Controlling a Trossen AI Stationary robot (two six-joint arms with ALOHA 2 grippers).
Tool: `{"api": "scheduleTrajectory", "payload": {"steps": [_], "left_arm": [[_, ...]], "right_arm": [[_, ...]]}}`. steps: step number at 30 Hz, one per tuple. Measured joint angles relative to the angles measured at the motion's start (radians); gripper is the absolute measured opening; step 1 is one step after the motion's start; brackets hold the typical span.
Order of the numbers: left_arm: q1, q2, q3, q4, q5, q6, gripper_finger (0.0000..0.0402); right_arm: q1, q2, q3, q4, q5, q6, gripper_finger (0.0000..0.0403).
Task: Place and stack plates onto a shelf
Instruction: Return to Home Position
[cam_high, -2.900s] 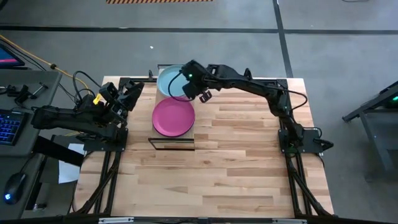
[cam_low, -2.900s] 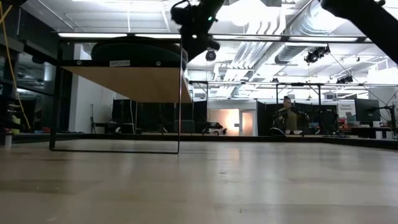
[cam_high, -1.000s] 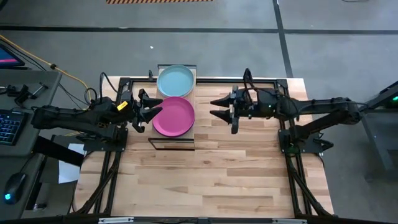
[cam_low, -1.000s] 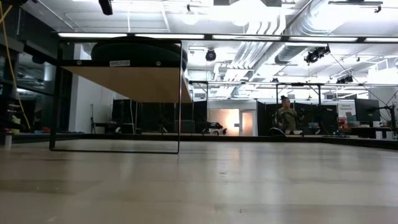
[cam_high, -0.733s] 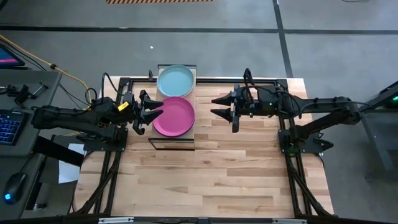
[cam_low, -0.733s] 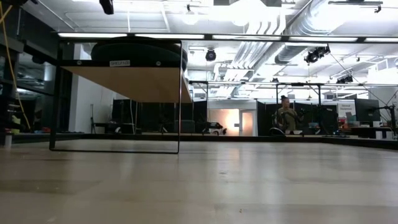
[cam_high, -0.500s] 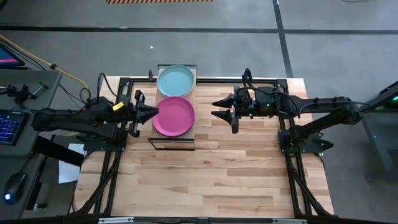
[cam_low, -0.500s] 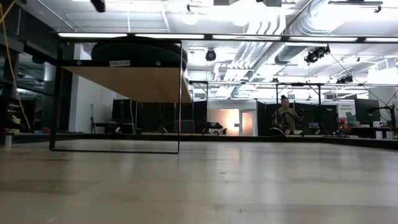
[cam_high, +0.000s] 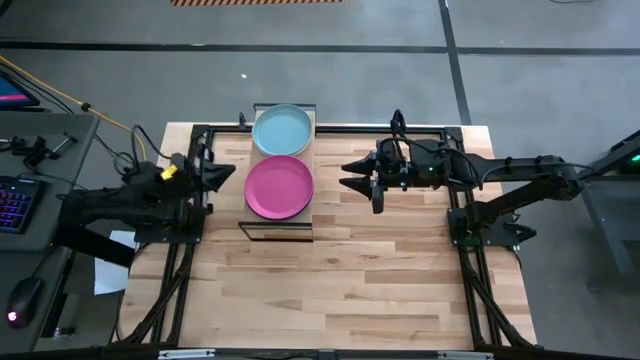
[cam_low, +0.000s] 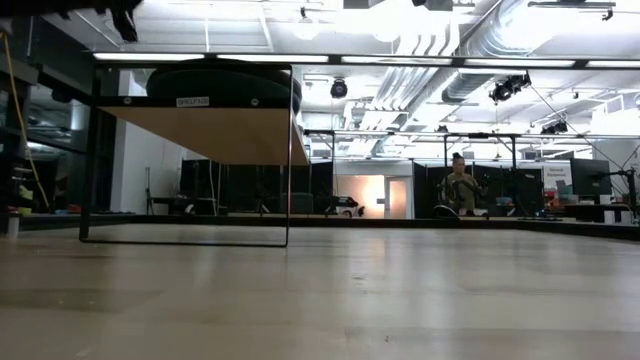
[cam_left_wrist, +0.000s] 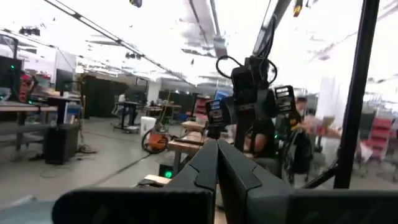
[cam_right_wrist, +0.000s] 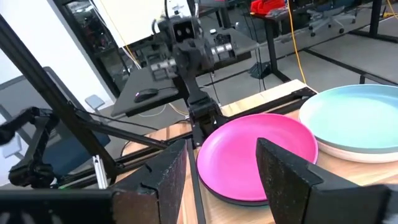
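Wooden table (cam_high: 350, 290), workshop hall behind. Left gripper (cam_high: 229, 170) hangs over the table's left edge, fingers pressed together, empty, just beside the shelf (cam_low: 205, 131). Right gripper (cam_high: 347, 176) is spread, empty, near the shelf's opposite side. On the shelf, the pink plate (cam_high: 279, 187) tops one stack and the light blue plate (cam_high: 281, 129) tops the other.
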Motion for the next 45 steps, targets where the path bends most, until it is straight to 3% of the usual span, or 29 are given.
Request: {"api": "scheduleTrajectory", "payload": {"steps": [4,7,13,20,24,28,31,35,40,45], "left_arm": [[0.000,0.002,-0.122,0.146,-0.001,-0.050,0.0000],[0.000,0.000,-0.164,0.158,-0.008,-0.077,0.0000],[0.000,-0.058,-0.178,0.074,-0.034,-0.044,0.0000],[0.000,-0.240,-0.178,-0.141,-0.038,-0.080,0.0000],[0.000,-0.244,-0.178,-0.149,-0.034,-0.076,0.0000],[0.000,-0.243,-0.238,-0.069,-0.027,-0.094,0.0000],[-0.002,-0.246,-0.330,0.120,0.003,-0.138,0.0000],[-0.005,-0.241,-0.337,0.077,-0.004,-0.184,0.0000],[-0.027,-0.246,-0.335,0.082,0.058,-0.216,0.0000],[-0.070,-0.246,-0.335,0.085,0.031,-0.224,0.0000]], "right_arm": [[0.000,0.000,0.000,0.012,0.000,0.000,0.0176],[0.000,0.000,0.000,0.012,0.000,0.000,0.0176],[0.000,0.000,0.000,0.008,0.000,0.000,0.0176],[0.000,0.000,0.000,-0.004,-0.017,0.066,0.0176],[0.000,0.000,0.000,-0.016,-0.018,0.066,0.0176],[0.000,0.000,0.000,-0.016,-0.017,0.064,0.0176],[0.000,0.000,0.000,-0.018,-0.017,0.075,0.0176],[0.000,0.000,0.000,-0.020,-0.020,0.081,0.0176],[0.000,0.000,0.000,-0.039,-0.020,0.079,0.0176],[0.000,0.000,-0.001,-0.074,-0.021,0.090,0.0176]]}}
